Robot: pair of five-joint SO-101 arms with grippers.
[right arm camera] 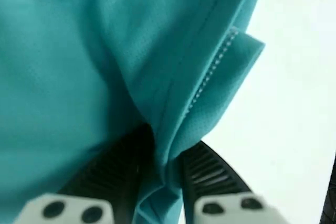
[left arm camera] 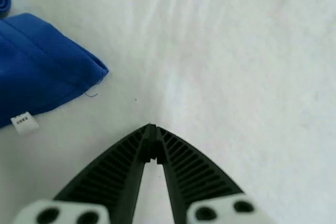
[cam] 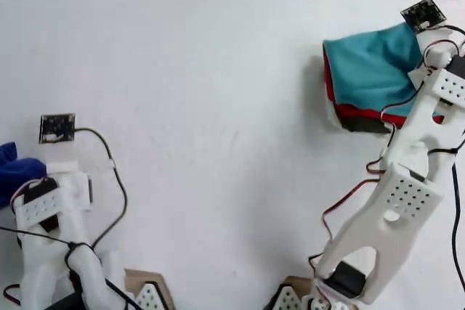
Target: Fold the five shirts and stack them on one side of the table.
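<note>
Shirts sit in a folded pile (cam: 356, 115) on the white table (cam: 218, 107), a teal knit shirt (cam: 370, 63) topping red and dark layers, presumably the chosen stacking side; a rumpled blue cotton shirt (cam: 9, 172) waits well apart from the pile. Left wrist view: the left gripper (left arm camera: 151, 141) is closed on nothing, just beside that blue shirt. Right wrist view: the right gripper (right arm camera: 164, 161) pinches a teal fold atop the pile, likely to settle it flat.
</note>
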